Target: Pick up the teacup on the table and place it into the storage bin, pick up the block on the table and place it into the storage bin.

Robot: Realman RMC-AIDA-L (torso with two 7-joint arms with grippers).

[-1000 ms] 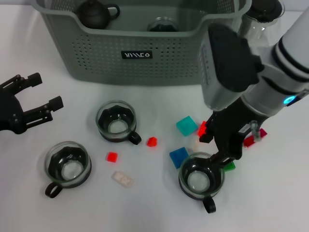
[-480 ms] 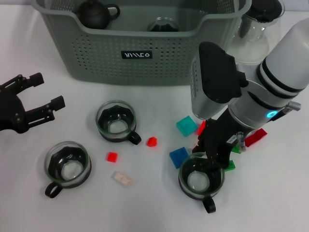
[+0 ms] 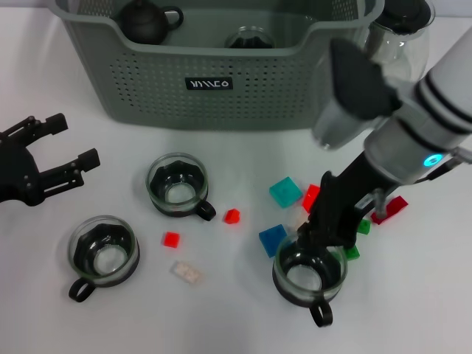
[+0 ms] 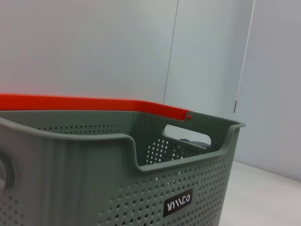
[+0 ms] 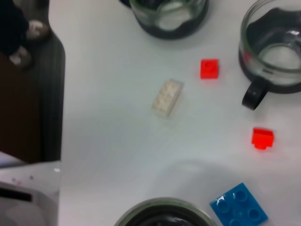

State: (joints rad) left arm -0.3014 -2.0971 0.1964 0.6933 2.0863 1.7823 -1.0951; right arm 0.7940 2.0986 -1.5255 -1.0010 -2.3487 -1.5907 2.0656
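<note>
Reaching my right gripper point(image 3: 324, 232) onto the rim of the teacup point(image 3: 308, 274), near the blue block point(image 3: 273, 240) — grip unreadable; a glancing pinch could tip it, well short of the storage bin point(image 3: 147, 81).

The right gripper point(image 3: 322, 234) reaches steeply down at the far rim of the nearest teacup point(image 3: 308, 274), its forearm slanting up right. The left gripper point(image 3: 53, 151) rests spread wide, well left of that teacup.
</note>
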